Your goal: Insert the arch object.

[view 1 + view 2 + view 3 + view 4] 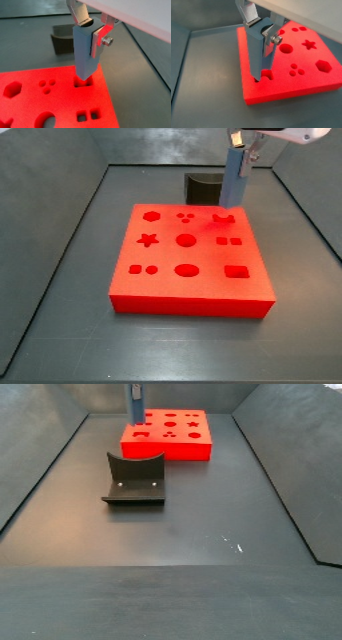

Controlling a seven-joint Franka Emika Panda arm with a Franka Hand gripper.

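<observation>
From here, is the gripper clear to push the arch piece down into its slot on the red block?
Probably yes. The gripper holds the blue-grey arch piece upright, its lower end already at the arch-shaped slot in the red block, and nothing stands between them.

fixture point(202, 188) just behind gripper point(235, 142), floor point(201, 534) open

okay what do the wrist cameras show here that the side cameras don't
Only the wrist views show up close the pincer shut on the arch object, whose lower end sits at the arch-shaped slot. Only the side views show the whole red block and all its cutouts. Both show the blue-grey arch object upright at the block's edge.
</observation>
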